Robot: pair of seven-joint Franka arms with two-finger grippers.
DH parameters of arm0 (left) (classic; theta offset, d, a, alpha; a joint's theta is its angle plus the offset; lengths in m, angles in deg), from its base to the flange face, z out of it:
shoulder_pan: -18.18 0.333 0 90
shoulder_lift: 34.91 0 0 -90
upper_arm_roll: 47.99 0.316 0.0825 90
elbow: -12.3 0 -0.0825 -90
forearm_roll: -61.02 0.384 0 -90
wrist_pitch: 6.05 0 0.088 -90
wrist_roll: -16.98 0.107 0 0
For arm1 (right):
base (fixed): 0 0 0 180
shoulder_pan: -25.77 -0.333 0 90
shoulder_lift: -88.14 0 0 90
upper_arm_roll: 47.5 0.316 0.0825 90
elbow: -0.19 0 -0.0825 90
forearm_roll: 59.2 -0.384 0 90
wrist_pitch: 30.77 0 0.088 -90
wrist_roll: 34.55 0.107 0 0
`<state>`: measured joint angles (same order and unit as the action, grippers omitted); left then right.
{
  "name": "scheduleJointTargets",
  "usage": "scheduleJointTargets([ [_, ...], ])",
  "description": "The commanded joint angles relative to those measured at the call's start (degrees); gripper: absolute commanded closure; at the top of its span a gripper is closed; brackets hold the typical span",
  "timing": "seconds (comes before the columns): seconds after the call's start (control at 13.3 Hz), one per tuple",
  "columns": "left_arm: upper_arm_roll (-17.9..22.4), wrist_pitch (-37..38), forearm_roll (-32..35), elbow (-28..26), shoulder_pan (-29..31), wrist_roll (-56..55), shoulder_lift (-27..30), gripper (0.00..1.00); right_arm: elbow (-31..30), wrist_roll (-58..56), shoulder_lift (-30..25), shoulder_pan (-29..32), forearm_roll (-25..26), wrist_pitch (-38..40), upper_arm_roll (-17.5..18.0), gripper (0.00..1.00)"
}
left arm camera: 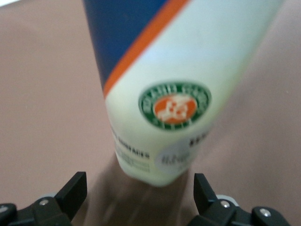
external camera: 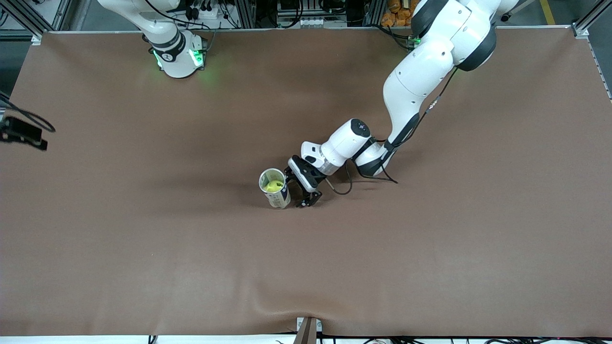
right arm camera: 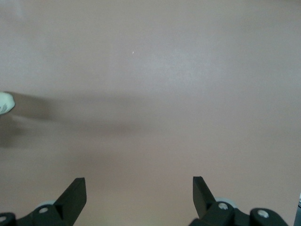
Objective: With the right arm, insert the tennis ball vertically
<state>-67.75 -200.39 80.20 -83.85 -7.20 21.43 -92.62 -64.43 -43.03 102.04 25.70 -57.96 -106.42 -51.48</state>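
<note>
A white tube-shaped can (external camera: 278, 197) stands upright in the middle of the table with its top open. A yellow tennis ball (external camera: 273, 186) lies inside it. My left gripper (external camera: 297, 187) is low at the table, right beside the can on the side toward the left arm's end, open and empty. In the left wrist view the can (left arm camera: 188, 56), white with a blue and orange band and a round logo, stands just ahead of the open left gripper (left arm camera: 140, 181). My right gripper (right arm camera: 139, 183) is open and empty over bare table. The right arm's base (external camera: 177, 52) shows in the front view.
The brown table cover (external camera: 430, 263) spreads all around the can. My black right gripper with a cable (external camera: 24, 133) hangs over the table at the right arm's end. A small white thing (right arm camera: 3, 102) shows at the edge of the right wrist view.
</note>
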Motion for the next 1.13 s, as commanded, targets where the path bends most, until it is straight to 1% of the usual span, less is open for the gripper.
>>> scheduleJointTargets([
  [0.0, 0.1, 1.0, -0.5, -9.2, 1.5, -1.1, 6.8, 0.0, -1.1, -1.0, -3.3, 0.5, -0.5, 3.2, 0.5, 0.0],
  [0.15, -0.5, 5.8, -0.4, -13.3, 3.9, -1.0, 11.6, 0.0, -1.3, -1.1, -3.6, 0.4, -0.5, 4.1, 0.5, 0.0],
  [0.3, -3.3, 13.0, -0.3, -14.6, 7.9, -0.9, 15.3, 0.0, -1.2, -1.1, -3.6, 0.5, -0.5, 3.7, 0.4, 0.0],
  [0.45, -8.4, 23.1, -0.4, -14.3, 13.1, -1.1, 18.8, 0.0, -0.9, -1.1, -3.4, 0.7, -1.2, 3.7, 0.1, 0.0],
  [0.6, -11.9, 32.5, -0.5, -14.2, 18.5, -1.4, 23.0, 0.0, -0.9, -0.7, -3.4, 0.4, -1.1, 4.0, 0.2, 0.0],
  [0.75, -16.9, 40.6, -0.7, -13.8, 24.6, -5.9, 27.0, 0.0, -0.9, -0.6, -3.4, 0.1, -0.5, 4.0, 0.3, 0.0],
  [0.9, -18.9, 48.0, -0.7, -13.3, 29.0, -8.5, 31.1, 0.0, -0.9, -0.9, -3.3, 0.6, -0.5, 4.0, 0.2, 0.0],
  [1.05, -19.5, 57.5, -2.1, -9.7, 32.5, -8.5, 33.7, 0.0, -0.9, -1.0, -3.2, 0.6, -1.0, 3.8, 0.2, 0.0],
])
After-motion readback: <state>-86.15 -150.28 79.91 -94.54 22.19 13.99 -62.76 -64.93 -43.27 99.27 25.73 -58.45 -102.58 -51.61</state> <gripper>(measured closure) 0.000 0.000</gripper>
